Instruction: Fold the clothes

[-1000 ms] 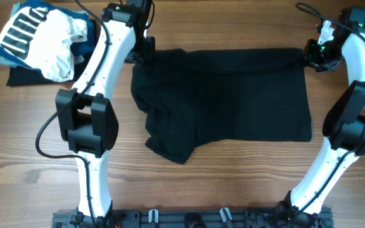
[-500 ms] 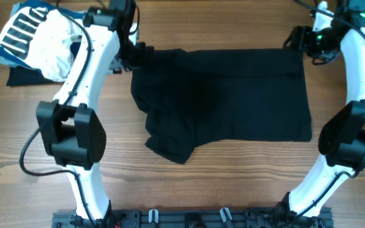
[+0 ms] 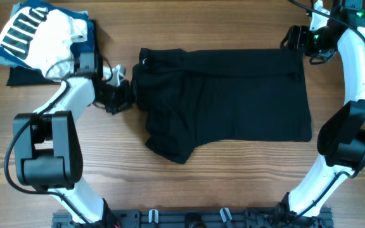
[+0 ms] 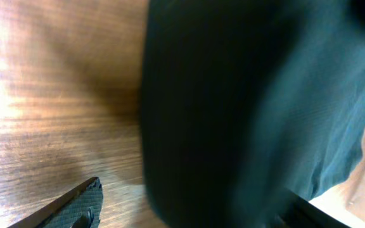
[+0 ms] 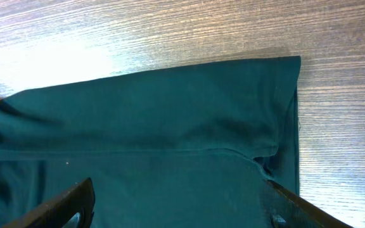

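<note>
The left fingers (image 4: 76, 204) and right fingers (image 5: 65, 206) stand apart, gripping nothing, at the left edge and above the top right corner of the black shirt (image 3: 233, 95). Limp and matte, it lies mid-table with its lower left hem rumpled. Bare wood-grain table (image 3: 233, 183) surrounds it.

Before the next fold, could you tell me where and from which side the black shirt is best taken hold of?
Probably at the far right corner of the black shirt, with the right tool coming from the far side of the table. That corner lies flat and square with bare wood around it; the left edge is bunched and harder to pinch cleanly.
</note>
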### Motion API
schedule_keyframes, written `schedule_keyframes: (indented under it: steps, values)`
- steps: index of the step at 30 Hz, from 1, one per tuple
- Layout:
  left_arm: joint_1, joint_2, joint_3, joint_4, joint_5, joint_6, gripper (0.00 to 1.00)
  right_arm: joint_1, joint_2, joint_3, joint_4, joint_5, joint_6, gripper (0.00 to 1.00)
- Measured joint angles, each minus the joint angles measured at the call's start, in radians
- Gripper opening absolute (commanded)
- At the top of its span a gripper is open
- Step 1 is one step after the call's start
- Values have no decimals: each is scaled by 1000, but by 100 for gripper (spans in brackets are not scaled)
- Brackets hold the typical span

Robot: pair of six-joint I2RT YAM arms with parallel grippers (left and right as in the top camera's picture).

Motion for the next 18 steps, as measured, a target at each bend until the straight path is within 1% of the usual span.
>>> schedule_keyframes:
  steps: [3, 4, 5, 7, 8, 9, 11, 12, 16, 18]
  values:
    - [20, 0, -48, 61, 55, 0, 69, 0, 0, 0, 0, 3, 0, 83]
    - [27, 0, -51, 67, 61, 1, 61, 0, 0, 0, 0, 3, 1, 83]
    - [34, 0, -55, 76, 64, 0, 56, 0, 0, 0, 0, 3, 1, 83]
    - [47, 0, -57, 86, 68, 1, 41, 0, 0, 0, 2, 3, 4, 83]
    - [48, 0, -57, 87, 68, 2, 30, 0, 0, 0, 7, 3, 5, 83]
    - [48, 0, -58, 87, 67, 4, 22, 0, 0, 0, 8, 3, 5, 83]
    - [47, 0, -58, 97, 66, 3, 7, 0, 0, 0, 13, 3, 5, 83]
    - [47, 0, -58, 108, 61, 1, 4, 0, 0, 0, 13, 3, 5, 84]
    - [47, 0, -59, 145, 42, -12, 4, 0, 0, 0, 14, 3, 5, 84]
    - [46, -2, -48, 119, 5, -26, 4, 0, 0, 0, 14, 3, 8, 84]
